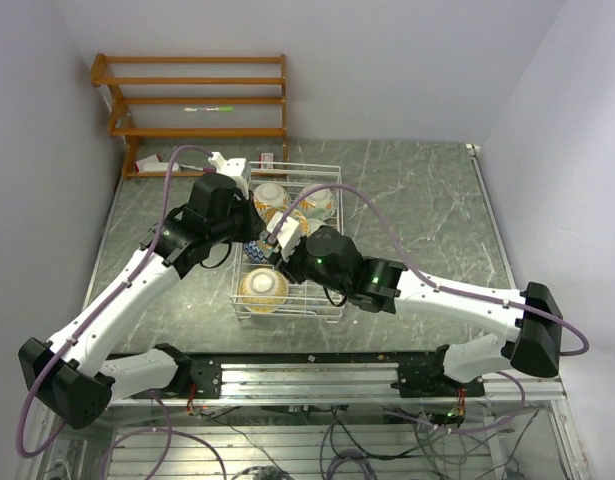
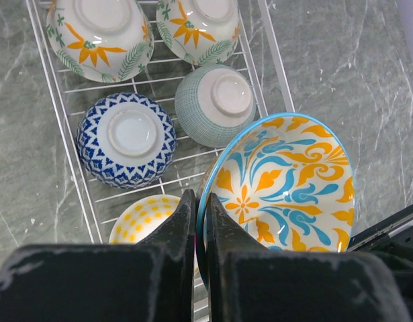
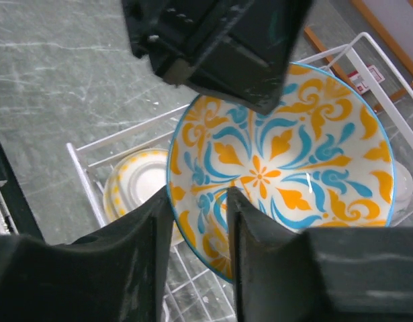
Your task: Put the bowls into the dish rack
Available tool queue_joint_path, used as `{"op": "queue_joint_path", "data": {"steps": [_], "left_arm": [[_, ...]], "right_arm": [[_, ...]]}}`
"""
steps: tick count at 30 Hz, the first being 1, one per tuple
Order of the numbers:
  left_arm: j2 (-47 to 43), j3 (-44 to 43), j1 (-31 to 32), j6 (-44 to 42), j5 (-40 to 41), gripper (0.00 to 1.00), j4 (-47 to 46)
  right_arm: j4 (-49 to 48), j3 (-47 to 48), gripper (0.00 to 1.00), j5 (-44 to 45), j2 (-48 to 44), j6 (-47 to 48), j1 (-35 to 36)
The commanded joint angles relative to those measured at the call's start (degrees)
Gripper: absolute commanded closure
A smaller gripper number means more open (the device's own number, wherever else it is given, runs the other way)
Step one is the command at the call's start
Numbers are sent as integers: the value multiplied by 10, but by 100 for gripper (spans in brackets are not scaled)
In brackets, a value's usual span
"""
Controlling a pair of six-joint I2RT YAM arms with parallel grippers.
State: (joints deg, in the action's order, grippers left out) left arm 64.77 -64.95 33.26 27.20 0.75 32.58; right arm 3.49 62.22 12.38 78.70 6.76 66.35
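Note:
A white bowl with blue and orange scrolls (image 2: pixel 287 181) hangs tilted on edge above the white wire dish rack (image 2: pixel 273 54). My left gripper (image 2: pixel 200 198) is shut on its blue rim. My right gripper (image 3: pixel 198 198) stands open astride the rim of the same bowl (image 3: pixel 293 147), one finger outside and one inside. The left gripper's black body (image 3: pixel 219 40) fills the top of the right wrist view. Both grippers meet over the rack's middle (image 1: pixel 332 300) in the top view, where they hide part of the bowl.
Upside down in the rack lie two floral bowls (image 2: pixel 99 27) (image 2: pixel 199 23), a blue-and-white bowl (image 2: pixel 125 137), a grey-green bowl (image 2: pixel 216 104) and a yellow-dotted bowl (image 2: pixel 142 218). A wooden shelf (image 1: pixel 197 100) stands at the back left against the wall.

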Motion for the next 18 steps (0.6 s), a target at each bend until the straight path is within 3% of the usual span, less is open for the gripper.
{"op": "queue_joint_path", "data": {"steps": [1, 7, 8, 10, 15, 16, 18], "left_arm": [[-25, -25, 5, -2, -23, 93, -12], [-26, -22, 5, -1, -43, 93, -15], [-27, -23, 5, -1, -45, 93, -13], [-31, -23, 5, -3, -42, 93, -13], [-52, -20, 5, -5, -27, 93, -16], [-58, -18, 5, -5, -22, 89, -19], [-73, -11, 5, -7, -15, 70, -29]], "right_arm": [[-38, -7, 76, 27, 3, 12, 3], [-39, 0, 79, 23, 19, 23, 3], [-38, 3, 83, 24, 21, 24, 3], [-39, 5, 100, 26, 25, 22, 3], [-62, -6, 100, 39, 13, 1, 1], [-68, -12, 100, 40, 6, -4, 0], [-79, -20, 100, 33, -8, -16, -2]]}}
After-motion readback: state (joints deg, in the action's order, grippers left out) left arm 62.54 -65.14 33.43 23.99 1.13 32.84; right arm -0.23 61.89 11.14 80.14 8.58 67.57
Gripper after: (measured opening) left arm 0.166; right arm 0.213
